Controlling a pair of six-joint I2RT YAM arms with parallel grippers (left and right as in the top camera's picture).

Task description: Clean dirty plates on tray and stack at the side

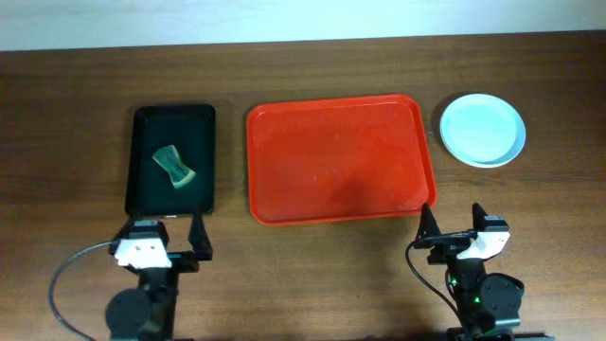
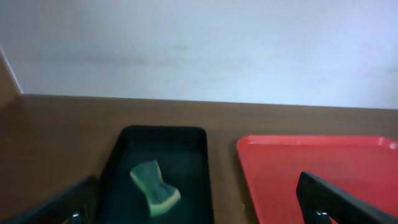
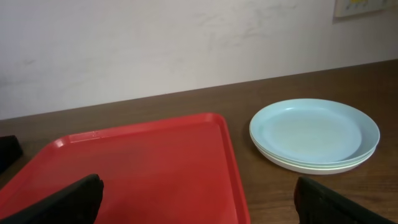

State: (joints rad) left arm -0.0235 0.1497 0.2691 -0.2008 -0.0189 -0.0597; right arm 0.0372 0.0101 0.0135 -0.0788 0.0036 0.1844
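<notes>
The left gripper (image 1: 161,235), a black two-finger claw on a white wrist block, sits at the near edge of the brown wooden table (image 1: 76,142) with its fingers spread wide and nothing between them. The right gripper (image 1: 453,223) is parked the same way at the near right, fingers apart and holding nothing.

Beyond them lies the large red rectangular plastic tray (image 1: 341,161), with nothing on it. The dirty plates (image 1: 483,130) are off it, gathered into one neat stack on the table just beyond the tray's far right corner, apart from its rim. The top plate is pale blue and shows no teal smear. In the right wrist view a greenish rim and a white one peek out beneath it, but the faces of those two are hidden, so their cleanliness cannot be told.

To the left of the red tray, the green hourglass-shaped sponge (image 1: 174,167) rests inside the smaller black rectangular tray (image 1: 170,112).

By this layout the task looks finished or nearly so. The tray is cleared, the plates are stacked at the side, and the sponge is put down. Nothing visible is left to wipe or move.
</notes>
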